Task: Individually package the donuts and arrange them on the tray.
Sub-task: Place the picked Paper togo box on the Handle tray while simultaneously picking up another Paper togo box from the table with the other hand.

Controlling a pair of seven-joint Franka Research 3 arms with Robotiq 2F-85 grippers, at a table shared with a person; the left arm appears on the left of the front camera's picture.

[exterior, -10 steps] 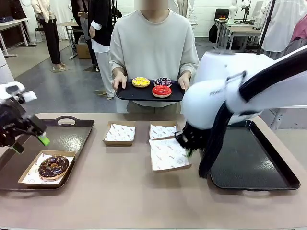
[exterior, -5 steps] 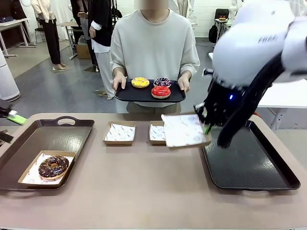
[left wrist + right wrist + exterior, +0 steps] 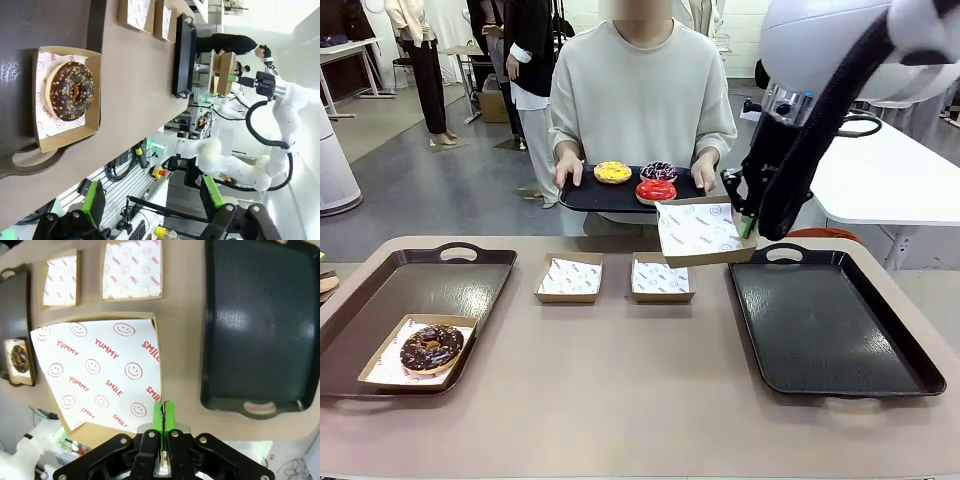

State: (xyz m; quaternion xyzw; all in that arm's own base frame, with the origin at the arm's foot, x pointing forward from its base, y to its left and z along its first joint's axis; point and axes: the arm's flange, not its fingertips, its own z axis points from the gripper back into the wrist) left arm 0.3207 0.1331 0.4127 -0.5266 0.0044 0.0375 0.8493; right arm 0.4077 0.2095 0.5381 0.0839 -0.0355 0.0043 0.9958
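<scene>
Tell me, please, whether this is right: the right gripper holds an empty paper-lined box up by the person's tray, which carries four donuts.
Not quite: the front view shows three donuts on the person's tray, the yellow donut, the purple donut and the red donut. Otherwise yes: the right gripper holds the empty paper-lined box up by it.

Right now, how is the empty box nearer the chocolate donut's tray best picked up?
Pinch the empty box by its near wall from above, one finger inside, one outside. It lies flat and open-topped with thin upright walls, and bare table fronts that wall. The right gripper, shut on a rim, holds its lifted box the same way.
</scene>
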